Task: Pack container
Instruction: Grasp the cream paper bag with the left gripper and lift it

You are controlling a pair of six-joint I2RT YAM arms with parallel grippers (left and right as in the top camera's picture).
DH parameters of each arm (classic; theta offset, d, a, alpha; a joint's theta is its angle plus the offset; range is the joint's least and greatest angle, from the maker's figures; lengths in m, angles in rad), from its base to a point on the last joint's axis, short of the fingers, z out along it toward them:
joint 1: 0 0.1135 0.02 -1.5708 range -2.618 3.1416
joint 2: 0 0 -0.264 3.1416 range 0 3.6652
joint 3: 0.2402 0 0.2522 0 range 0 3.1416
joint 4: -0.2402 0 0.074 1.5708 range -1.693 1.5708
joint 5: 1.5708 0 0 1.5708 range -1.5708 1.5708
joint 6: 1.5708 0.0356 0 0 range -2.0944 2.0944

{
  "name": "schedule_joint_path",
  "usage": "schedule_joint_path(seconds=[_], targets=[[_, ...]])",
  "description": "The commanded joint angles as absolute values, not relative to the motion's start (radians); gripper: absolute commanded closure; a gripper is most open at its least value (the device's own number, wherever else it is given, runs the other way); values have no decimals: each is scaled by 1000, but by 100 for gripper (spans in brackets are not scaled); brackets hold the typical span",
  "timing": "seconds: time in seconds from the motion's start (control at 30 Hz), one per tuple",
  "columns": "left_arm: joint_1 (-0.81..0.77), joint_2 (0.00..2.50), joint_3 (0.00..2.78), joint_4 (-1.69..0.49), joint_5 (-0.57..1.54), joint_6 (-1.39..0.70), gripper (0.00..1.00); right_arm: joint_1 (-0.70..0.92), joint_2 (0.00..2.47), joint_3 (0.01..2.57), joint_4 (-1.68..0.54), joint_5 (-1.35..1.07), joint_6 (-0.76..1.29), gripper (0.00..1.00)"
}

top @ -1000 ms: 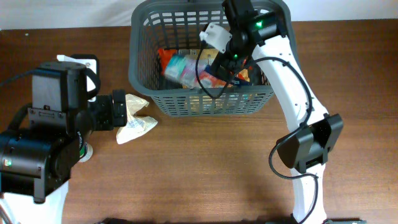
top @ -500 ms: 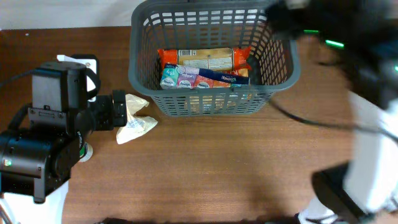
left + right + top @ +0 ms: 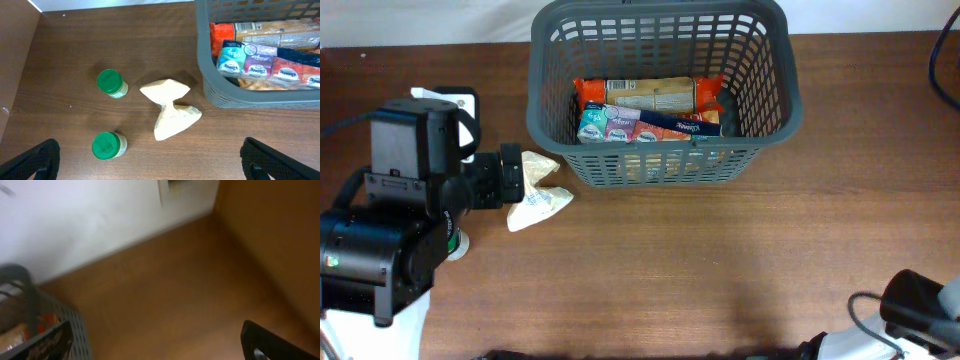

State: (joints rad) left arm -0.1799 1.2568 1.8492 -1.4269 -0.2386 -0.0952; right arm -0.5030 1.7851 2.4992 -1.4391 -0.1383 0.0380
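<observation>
The container (image 3: 660, 168) is a dark grey slotted basket at the table's back middle. It holds an orange cracker pack (image 3: 650, 93) and a teal and pink multipack (image 3: 618, 125) with a dark blue side (image 3: 675, 124). My left gripper (image 3: 520, 175) is open and empty, left of the basket, over a crumpled white bag (image 3: 540, 190). In the left wrist view the gripper (image 3: 155, 167) spans the bag (image 3: 170, 107), with the basket (image 3: 250, 97) at the upper right. My right gripper (image 3: 160, 347) is open and empty in a blurred view, with the basket's corner (image 3: 30, 305) at the left. The overhead view does not show it.
Two green-lidded jars (image 3: 110, 82) (image 3: 107, 145) stand left of the white bag. The left arm's body (image 3: 390, 240) covers the table's left side. The right arm's base (image 3: 920, 310) is at the bottom right corner. A white wall (image 3: 75, 220) borders the table's back.
My right arm has swung up and out of the basket, away to the right and out of the overhead view. The basket's items now lie settled. The left arm has not moved.
</observation>
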Motion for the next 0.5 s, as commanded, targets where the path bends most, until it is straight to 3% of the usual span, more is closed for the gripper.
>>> schedule_joint_path(seconds=[0.0, 0.27, 0.47], targets=[[-174, 1256, 1851, -1430, -233, -105, 1, -540, 1787, 2373, -1440, -199, 68, 1], [-173, 1313, 1843, -1433, -425, -97, 1, -545, 1790, 2143, -1420, -194, 68, 1], [-149, 1429, 1818, -1452, -357, -97, 1, -545, 1790, 2097, -1380, -171, 60, 1]])
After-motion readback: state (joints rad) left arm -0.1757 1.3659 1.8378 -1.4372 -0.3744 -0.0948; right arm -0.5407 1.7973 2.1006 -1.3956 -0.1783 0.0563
